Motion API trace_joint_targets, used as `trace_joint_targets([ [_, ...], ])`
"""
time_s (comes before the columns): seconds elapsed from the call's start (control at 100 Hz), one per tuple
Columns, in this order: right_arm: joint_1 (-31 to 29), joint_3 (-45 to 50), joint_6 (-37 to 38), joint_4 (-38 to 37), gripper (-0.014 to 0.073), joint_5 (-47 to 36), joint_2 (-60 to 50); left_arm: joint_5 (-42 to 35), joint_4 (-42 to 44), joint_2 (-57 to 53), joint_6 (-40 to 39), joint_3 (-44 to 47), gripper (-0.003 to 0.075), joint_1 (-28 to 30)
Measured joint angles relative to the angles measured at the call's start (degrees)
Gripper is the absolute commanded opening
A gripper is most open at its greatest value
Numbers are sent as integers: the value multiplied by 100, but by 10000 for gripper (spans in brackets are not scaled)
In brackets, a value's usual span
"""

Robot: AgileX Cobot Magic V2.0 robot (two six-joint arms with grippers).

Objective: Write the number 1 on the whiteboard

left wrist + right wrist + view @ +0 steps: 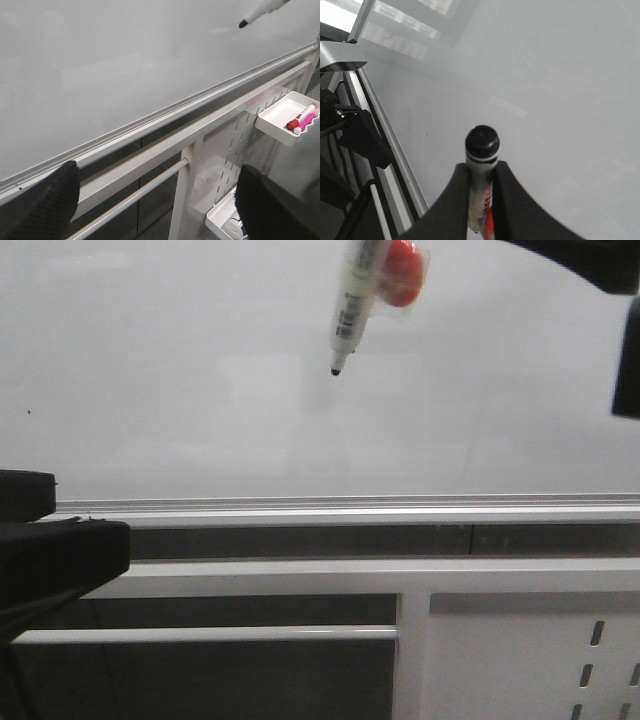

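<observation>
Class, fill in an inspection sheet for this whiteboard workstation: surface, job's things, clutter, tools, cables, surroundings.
Surface: large glossy white whiteboard with silver rail along its lower edge; no stroke visible, one tiny dark speck at left.
Job's things: white-barrelled black-tipped marker, uncapped, tip near the board; contact cannot be told.
Clutter: small white tray holding red and pink markers, hung on the frame.
Tools: right tool shut on the marker; left tool open, holding nothing, below the rail.
Cables: dark cabling at the board's edge in the right wrist view.
Surroundings: white perforated metal frame panel and bars under the board.
</observation>
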Motion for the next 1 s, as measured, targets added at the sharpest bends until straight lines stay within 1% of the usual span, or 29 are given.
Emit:
trace_joint_targets([
  [0.14,0,-25,-330,-124,-79,0,131,0,0,0,0,0,576,0],
  [0.26,0,-25,-542,-415,-79,-11,318,0,0,0,0,0,576,0],
  [0.46,0,-35,-1000,-565,-79,-411,505,0,-9,12,0,0,576,0],
  [0.59,0,-55,-1272,-686,-79,-484,501,-10,-9,198,0,0,576,0],
  [0.8,0,-55,-1502,-974,-79,-433,501,-10,-9,644,0,0,576,0],
  [1.0,22,-55,-1683,-1033,-79,-166,525,-10,-9,791,0,0,575,0],
])
